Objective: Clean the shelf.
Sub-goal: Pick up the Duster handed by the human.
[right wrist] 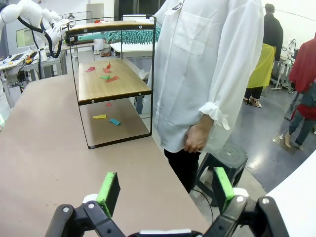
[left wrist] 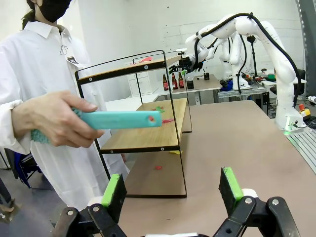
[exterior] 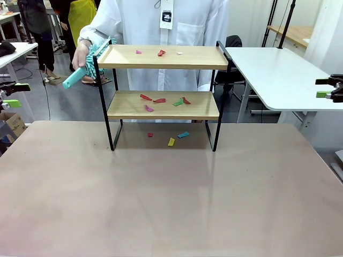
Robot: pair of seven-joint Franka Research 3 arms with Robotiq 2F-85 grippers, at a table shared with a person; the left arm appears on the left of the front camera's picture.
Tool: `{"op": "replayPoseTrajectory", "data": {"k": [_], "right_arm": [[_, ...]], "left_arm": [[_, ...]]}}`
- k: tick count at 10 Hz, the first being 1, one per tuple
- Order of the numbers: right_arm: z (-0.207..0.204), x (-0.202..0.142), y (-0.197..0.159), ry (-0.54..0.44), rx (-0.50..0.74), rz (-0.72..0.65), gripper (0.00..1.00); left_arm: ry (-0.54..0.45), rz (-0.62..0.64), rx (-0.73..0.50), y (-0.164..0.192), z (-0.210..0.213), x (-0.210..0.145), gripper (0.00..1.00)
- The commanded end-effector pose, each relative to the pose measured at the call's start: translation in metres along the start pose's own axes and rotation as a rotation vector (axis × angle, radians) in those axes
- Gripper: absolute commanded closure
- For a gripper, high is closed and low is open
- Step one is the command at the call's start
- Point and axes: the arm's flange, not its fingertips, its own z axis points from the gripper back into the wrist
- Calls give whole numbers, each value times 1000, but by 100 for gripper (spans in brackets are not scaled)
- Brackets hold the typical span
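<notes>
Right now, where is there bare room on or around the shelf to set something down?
Table in front of the shelf: wide and bare. Top board: free right of the white scrap; its left end is crowded by the person's duster. Lower board: bare at both ends, scraps mid-board. Under the shelf, three scraps litter the table.

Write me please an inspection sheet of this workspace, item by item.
surface: brown table; the shelf stands on its far part.
job's things: a person's hand holds a teal duster at the top board's left end.
clutter: coloured paper scraps on the top board, the lower board and the table under the shelf.
grippers: left gripper and right gripper open, fingers hold nothing.
cables: black cable along the right arm.
surroundings: person in white coat behind the shelf; white table; black stool.
</notes>
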Motion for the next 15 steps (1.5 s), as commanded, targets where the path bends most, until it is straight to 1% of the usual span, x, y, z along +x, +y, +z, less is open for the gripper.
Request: {"op": "replayPoseTrajectory", "data": {"k": [1, 12, 13, 15], "right_arm": [[0, 2, -1, 2, -4, 4, 0], [0, 2, -1, 2, -4, 4, 0], [0, 2, -1, 2, -4, 4, 0], [0, 2, -1, 2, -4, 4, 0]], "left_arm": [[-1, -3, 1, 0, 0, 2, 0], [0, 0, 0, 0, 0, 0, 0], [60, 41, 25, -1, -7, 19, 0], [209, 90, 83, -9, -24, 70, 0]]}}
